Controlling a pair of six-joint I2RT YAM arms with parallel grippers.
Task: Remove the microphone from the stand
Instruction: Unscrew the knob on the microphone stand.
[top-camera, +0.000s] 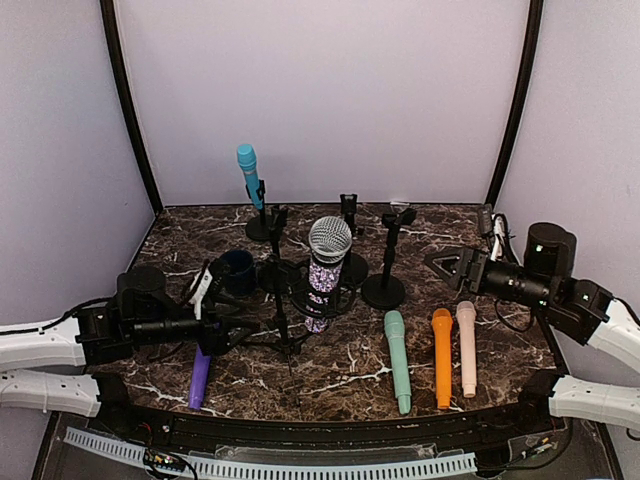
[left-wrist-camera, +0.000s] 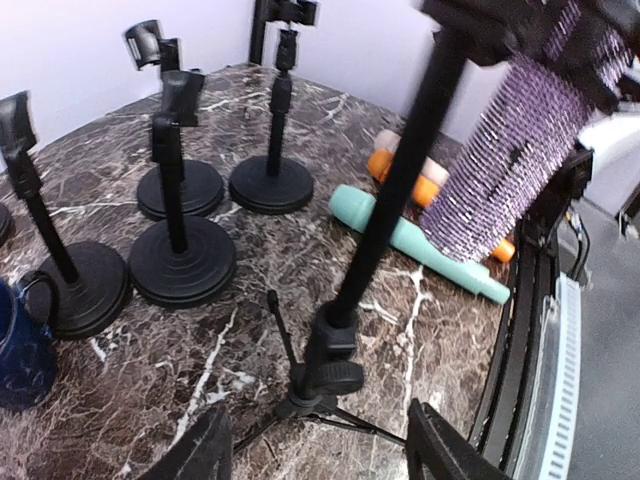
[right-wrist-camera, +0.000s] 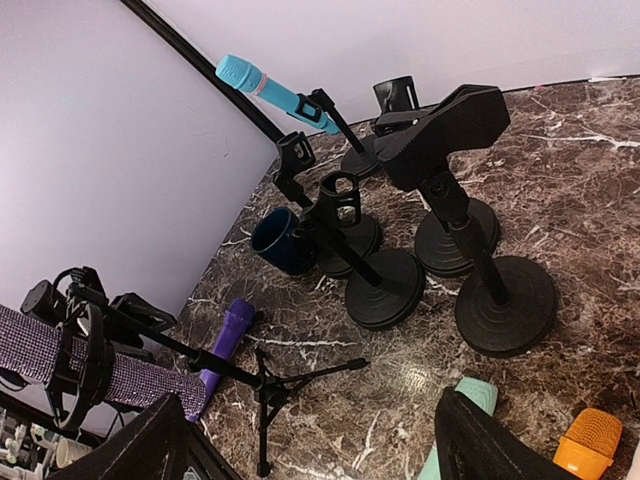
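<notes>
1. Approach is the step in hand, as I judge it: nothing is grasped yet. Near the left near corner the left gripper (left-wrist-camera: 318, 452) hangs low with its jaws spread wide and empty, facing the foot of the tripod (left-wrist-camera: 322, 385).
2. Near the middle of the table (top-camera: 340, 385) the glitter mic (top-camera: 325, 268) sits tilted at the top of the tripod, silver head up. By the far edge a blue mic (top-camera: 249, 172) is also on a stand, so I cannot say surely which one is meant.
3. Toward the right edge the right gripper (top-camera: 447, 266) hovers with its jaws also released, apart from everything.
4. Next move, I think: one gripper steadies the pole and the other closes around the mic body and lifts it out. The thin legs may tip.
5. Surface is dark marble pattern. A purple mic (top-camera: 200, 378), green mic (top-camera: 397, 362), orange mic (top-camera: 441, 358) and pink mic (top-camera: 466, 348) lie along the near edge. The walls (top-camera: 320, 90) are pale lilac.
</notes>
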